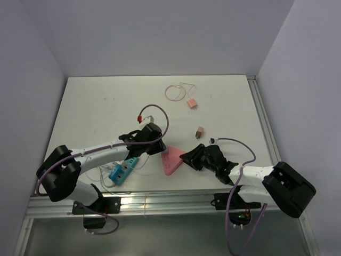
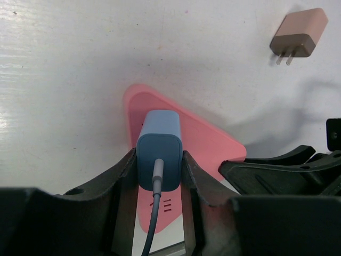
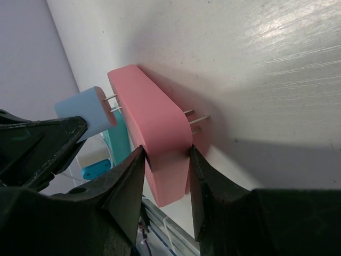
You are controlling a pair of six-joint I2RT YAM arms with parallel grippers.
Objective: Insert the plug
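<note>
At the near left of the table lies a teal strip. Just right of it, my left gripper is closed tight on the blue plug, one finger on each side, and the cable comes out between them. The plug's two prongs meet the flat face of the pink adapter, with part of them bare. My right gripper pinches the adapter's edge. The adapter's own prongs point toward the table. Further right, a brown plug lies apart.
</note>
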